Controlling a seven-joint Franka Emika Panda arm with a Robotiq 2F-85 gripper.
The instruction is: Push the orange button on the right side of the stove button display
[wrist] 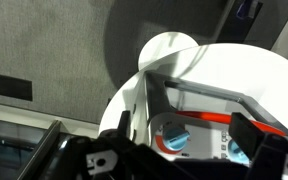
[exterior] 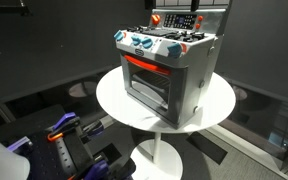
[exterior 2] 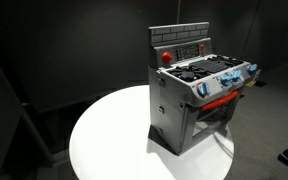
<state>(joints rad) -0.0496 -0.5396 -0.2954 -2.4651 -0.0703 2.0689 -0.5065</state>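
The orange button [exterior: 154,18] is a small round red-orange disc on the upright back panel [exterior 2: 189,48] of a grey toy stove [exterior: 169,75]. It sits high in both exterior views, at the panel's right end as pictured. Being round, it has no long axis of its own. The dark button strip beside it runs level along the stove's back edge.

The button faces outward over the burners. That is toward the lower left in an exterior view, and toward the lower right in the one where it shows at [exterior 2: 166,57]. The small orange buttons at the right end can be made out.

The stove stands on a round white table [exterior 2: 104,140]. In the wrist view the gripper [wrist: 189,150] has its fingers [wrist: 109,155] spread wide, holding nothing, well away from the button.
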